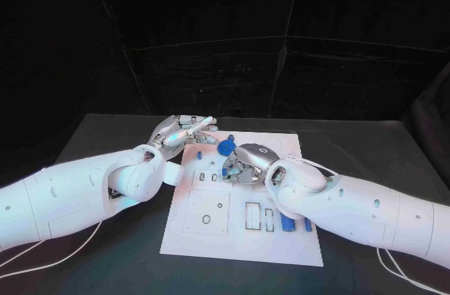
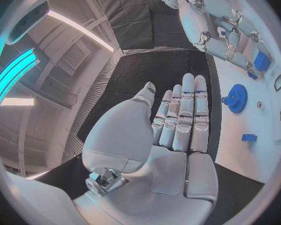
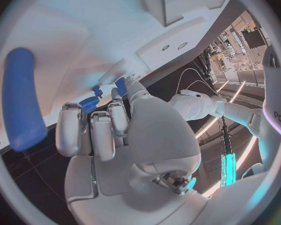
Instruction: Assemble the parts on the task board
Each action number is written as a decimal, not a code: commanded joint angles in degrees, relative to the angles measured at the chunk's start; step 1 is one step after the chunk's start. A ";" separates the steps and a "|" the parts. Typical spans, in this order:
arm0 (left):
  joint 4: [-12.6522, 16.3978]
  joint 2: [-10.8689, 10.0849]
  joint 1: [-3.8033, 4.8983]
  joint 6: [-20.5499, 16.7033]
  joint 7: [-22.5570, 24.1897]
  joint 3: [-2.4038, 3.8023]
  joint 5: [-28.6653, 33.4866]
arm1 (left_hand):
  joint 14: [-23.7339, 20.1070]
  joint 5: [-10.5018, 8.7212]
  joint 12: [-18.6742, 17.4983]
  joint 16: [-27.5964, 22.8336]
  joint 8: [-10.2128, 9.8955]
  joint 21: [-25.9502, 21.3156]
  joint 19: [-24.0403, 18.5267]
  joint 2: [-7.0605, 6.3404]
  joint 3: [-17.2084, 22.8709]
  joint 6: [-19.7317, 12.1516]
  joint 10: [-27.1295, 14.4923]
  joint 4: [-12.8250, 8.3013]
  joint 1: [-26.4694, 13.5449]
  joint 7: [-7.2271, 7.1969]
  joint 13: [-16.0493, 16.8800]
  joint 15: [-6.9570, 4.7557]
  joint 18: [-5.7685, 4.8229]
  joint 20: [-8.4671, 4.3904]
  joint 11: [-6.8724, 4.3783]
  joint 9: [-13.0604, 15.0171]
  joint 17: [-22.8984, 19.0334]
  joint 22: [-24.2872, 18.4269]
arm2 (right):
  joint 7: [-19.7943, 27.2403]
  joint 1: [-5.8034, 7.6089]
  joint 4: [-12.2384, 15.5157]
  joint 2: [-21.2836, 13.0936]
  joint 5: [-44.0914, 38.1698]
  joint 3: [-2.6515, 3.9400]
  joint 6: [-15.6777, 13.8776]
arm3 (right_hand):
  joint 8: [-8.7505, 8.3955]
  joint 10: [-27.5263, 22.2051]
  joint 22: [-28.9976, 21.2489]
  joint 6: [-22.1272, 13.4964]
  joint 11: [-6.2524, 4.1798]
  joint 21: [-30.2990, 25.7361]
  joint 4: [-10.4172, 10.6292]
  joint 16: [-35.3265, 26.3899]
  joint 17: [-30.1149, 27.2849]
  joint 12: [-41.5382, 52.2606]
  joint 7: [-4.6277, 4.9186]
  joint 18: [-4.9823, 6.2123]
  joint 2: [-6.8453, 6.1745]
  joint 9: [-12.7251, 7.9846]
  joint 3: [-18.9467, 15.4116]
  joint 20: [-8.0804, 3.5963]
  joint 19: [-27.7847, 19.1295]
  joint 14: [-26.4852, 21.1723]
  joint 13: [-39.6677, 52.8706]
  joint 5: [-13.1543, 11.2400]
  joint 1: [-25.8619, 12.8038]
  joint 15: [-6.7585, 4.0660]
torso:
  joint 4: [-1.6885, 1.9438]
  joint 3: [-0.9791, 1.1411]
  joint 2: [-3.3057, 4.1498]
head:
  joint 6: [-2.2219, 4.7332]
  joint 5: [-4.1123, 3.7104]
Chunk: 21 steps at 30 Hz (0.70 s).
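While black curtains close off the room, the black table (image 1: 375,145) carries the white task board (image 1: 246,243). The left hand (image 1: 178,134) hovers, fingers together, empty. The right hand (image 1: 246,165) curls over the board; whether it grips anything I cannot tell. A blue gear (image 1: 226,147) stands between them; blue pegs (image 1: 288,225) lie nearer.

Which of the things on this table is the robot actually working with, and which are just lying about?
Part of the job:
- task board, the white plate
- blue gear near the board's far end
- blue parts at the board's right edge
- left hand, open
- right hand, over the board's middle; whether it holds anything is unclear

Just lying about:
- white cables hanging from the robot's arms
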 commanded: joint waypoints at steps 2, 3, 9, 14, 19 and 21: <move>-0.02 0.08 0.10 0.37 -0.12 0.06 -0.19 | -0.35 -0.23 -0.22 -0.27 -0.21 -0.32 -0.15 0.16 -0.01 0.01 -0.11 -0.44 0.18 0.39 -0.07 0.01 0.34 0.23 0.41 -0.06 0.06 -0.06 | -0.13 -0.13 -0.08 0.48 -0.90 -0.02 0.61 | 0.15 1.33 -0.07 1.29 -1.59 -0.31 0.07 -0.24 6.20 -0.37 -1.11 -0.68 0.10 0.08 0.27 0.13 -0.34 4.13 0.70 -0.03 -0.11 -0.31 | 0.10 -0.04 0.07 | -0.29 0.20; -0.04 0.08 0.10 0.38 -0.12 0.06 -0.19 | -0.35 -0.23 -0.22 -0.27 -0.21 -0.32 -0.15 0.16 -0.01 0.01 -0.11 -0.44 0.18 0.39 -0.07 0.01 0.34 0.23 0.41 -0.06 0.06 -0.06 | -0.11 -0.18 -0.14 0.60 -0.92 -0.02 0.64 | 0.15 1.33 -0.07 1.29 -1.59 -0.31 0.07 -0.24 6.20 -0.37 -1.11 -0.68 0.10 0.08 0.27 0.13 -0.34 4.13 0.70 -0.03 -0.11 -0.31 | 0.09 -0.05 0.08 | -0.36 0.26; -0.15 0.15 0.10 0.42 -0.17 0.06 -0.19 | -0.35 -0.23 -0.22 -0.27 -0.21 -0.32 -0.15 0.16 -0.01 0.01 -0.11 -0.44 0.18 0.39 -0.07 0.01 0.34 0.23 0.41 -0.06 0.06 -0.06 | 0.07 -0.47 -0.42 1.08 -0.96 -0.03 0.54 | 0.05 1.27 -0.26 1.16 -1.55 -0.39 0.08 -0.30 6.10 -0.44 -1.04 -0.64 -0.04 0.04 0.32 0.13 -0.48 4.11 0.66 -0.09 -0.22 -0.29 | 0.11 -0.06 0.11 | -0.43 0.33; -0.24 0.19 0.10 0.47 -0.24 0.05 -0.19 | -0.35 -0.23 -0.22 -0.27 -0.21 -0.32 -0.15 0.16 -0.01 0.01 -0.11 -0.44 0.18 0.39 -0.07 0.01 0.34 0.23 0.41 -0.06 0.06 -0.06 | 0.07 -0.56 -0.70 1.33 -0.97 -0.03 0.95 | 0.00 1.25 -0.35 1.09 -1.53 -0.43 0.09 -0.34 6.04 -0.46 -1.01 -0.62 -0.09 0.02 0.35 0.13 -0.55 4.10 0.66 -0.14 -0.29 -0.28 | 0.10 -0.10 0.11 | -0.51 0.39; -0.31 0.25 0.10 0.53 -0.30 0.05 -0.19 | -0.35 -0.23 -0.22 -0.27 -0.21 -0.32 -0.15 0.16 -0.01 0.01 -0.11 -0.44 0.18 0.39 -0.07 0.01 0.34 0.23 0.41 -0.06 0.06 -0.06 | -0.23 -0.59 -0.96 1.34 -1.01 -0.03 1.64 | -0.07 1.15 -0.55 1.01 -1.50 -0.51 0.10 -0.42 5.90 -0.62 -0.98 -0.58 -0.16 0.00 0.38 0.14 -0.68 4.06 0.53 -0.18 -0.36 -0.26 | 0.05 -0.07 0.10 | -0.51 0.43; -0.35 0.30 0.10 0.57 -0.34 0.05 -0.19 | -0.35 -0.23 -0.22 -0.27 -0.21 -0.32 -0.15 0.16 -0.01 0.01 -0.11 -0.44 0.18 0.39 -0.07 0.01 0.34 0.23 0.41 -0.06 0.06 -0.06 | -0.36 -0.60 -0.93 1.16 -1.38 -0.03 2.00 | -0.17 1.02 -0.79 0.87 -1.46 -0.62 0.06 -0.52 5.73 -0.80 -0.92 -0.53 -0.29 -0.04 0.45 0.15 -0.86 4.02 0.40 -0.22 -0.41 -0.23 | 0.04 -0.06 0.10 | -0.50 0.43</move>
